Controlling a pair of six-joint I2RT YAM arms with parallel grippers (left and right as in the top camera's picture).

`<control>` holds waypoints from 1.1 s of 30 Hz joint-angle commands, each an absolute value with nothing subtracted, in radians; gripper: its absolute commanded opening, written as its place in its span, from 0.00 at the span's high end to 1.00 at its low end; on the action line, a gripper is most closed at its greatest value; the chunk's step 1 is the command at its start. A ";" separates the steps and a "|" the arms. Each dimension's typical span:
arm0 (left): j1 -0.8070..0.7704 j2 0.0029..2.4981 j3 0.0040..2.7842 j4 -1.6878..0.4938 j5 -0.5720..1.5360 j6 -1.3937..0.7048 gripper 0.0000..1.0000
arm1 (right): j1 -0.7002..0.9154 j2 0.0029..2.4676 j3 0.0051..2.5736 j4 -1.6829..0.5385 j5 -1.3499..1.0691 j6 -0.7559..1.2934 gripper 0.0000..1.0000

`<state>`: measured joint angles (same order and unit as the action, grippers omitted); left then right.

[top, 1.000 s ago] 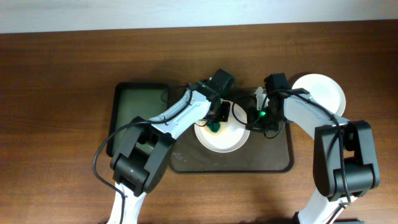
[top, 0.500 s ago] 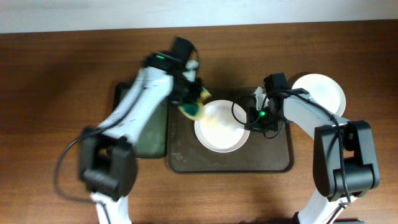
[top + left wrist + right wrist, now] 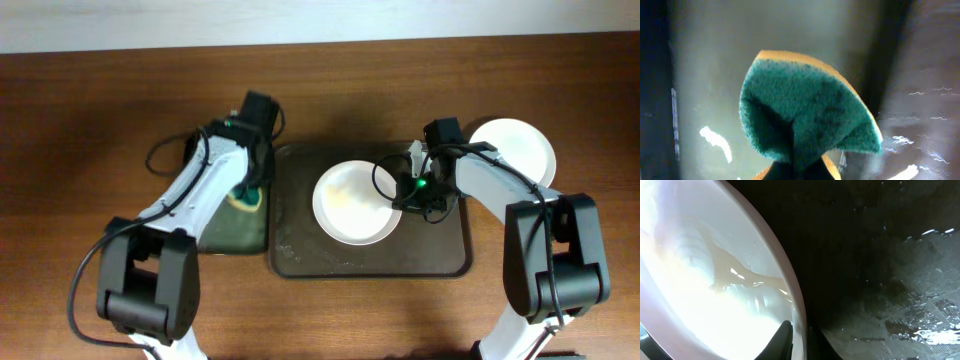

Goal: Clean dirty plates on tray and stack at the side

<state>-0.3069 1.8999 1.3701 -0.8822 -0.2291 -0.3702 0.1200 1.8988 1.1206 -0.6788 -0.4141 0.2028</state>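
**On the tray (image 3: 300, 258), one plate (image 3: 345, 205) pinched at its rim**

Nearest me is the dark brown tray, with the smeared plate on its middle. My right fingers (image 3: 404, 190) pinch that plate's right rim. Further left, my left fingers (image 3: 247, 190) clamp a green-and-yellow sponge (image 3: 810, 115) over the greenish tray (image 3: 215, 238). Far right, a second plate (image 3: 515, 148) sits on the bench (image 3: 80, 120).

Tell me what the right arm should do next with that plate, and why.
Probably lift the held plate off the brown tray toward the white plate beside it: the right pincer pinches its rim, and the left pincer holds the sponge aside over the greenish tray.
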 commanded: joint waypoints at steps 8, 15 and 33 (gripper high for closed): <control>-0.137 1.900 1.253 -0.785 -0.168 -0.387 0.77 | 0.131 1.905 1.110 -0.681 -0.406 0.199 0.82; -0.099 1.880 1.304 -0.853 -0.038 -0.320 0.00 | 0.131 1.905 1.110 -0.685 -0.406 0.199 0.68; -0.080 1.419 1.570 -0.920 0.012 -0.294 0.00 | 0.180 1.850 1.452 -0.956 -0.240 0.191 0.96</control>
<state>-0.0837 1.4185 1.5745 -0.9184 0.0086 -0.3122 0.1604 1.8973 1.3064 -0.9020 -0.3164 0.2012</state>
